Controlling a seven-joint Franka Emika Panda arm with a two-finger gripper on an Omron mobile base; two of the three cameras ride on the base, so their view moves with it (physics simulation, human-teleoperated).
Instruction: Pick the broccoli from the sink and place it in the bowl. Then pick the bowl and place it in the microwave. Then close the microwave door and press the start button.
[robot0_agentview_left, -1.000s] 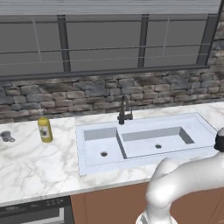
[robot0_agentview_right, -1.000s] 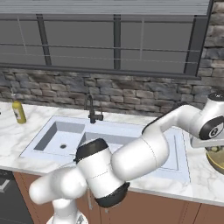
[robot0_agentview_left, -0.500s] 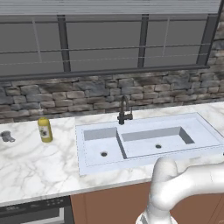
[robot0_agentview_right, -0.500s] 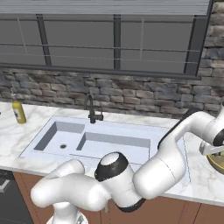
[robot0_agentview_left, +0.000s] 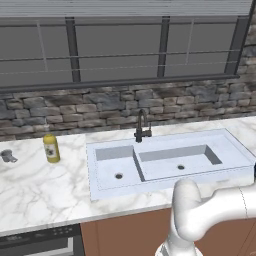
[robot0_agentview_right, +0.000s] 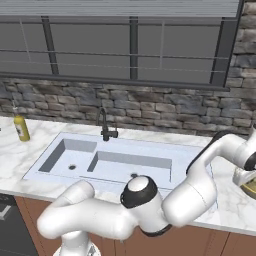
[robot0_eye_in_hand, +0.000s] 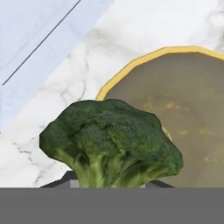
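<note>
The broccoli (robot0_eye_in_hand: 111, 140) is held clenched in the gripper (robot0_eye_in_hand: 109, 183), its stem seated between the finger tips at 6 o'clock of the hand view. The bowl (robot0_eye_in_hand: 183, 118) lies on the marble counter (robot0_eye_in_hand: 65, 96) beneath, toward 3 o'clock of the floret, its yellow rim partly covered by the crown. The sink (robot0_agentview_right: 120, 162) is seen empty in both basins.

Progress is judged as early: lifting from the sink is done; release into the bowl, transfer to the microwave, door closing and the start button are left.

Against the earlier frame, the arm is noted as swung further right, the hand now at the right edge of the right base view, over the bowl (robot0_agentview_right: 248, 186).
</note>
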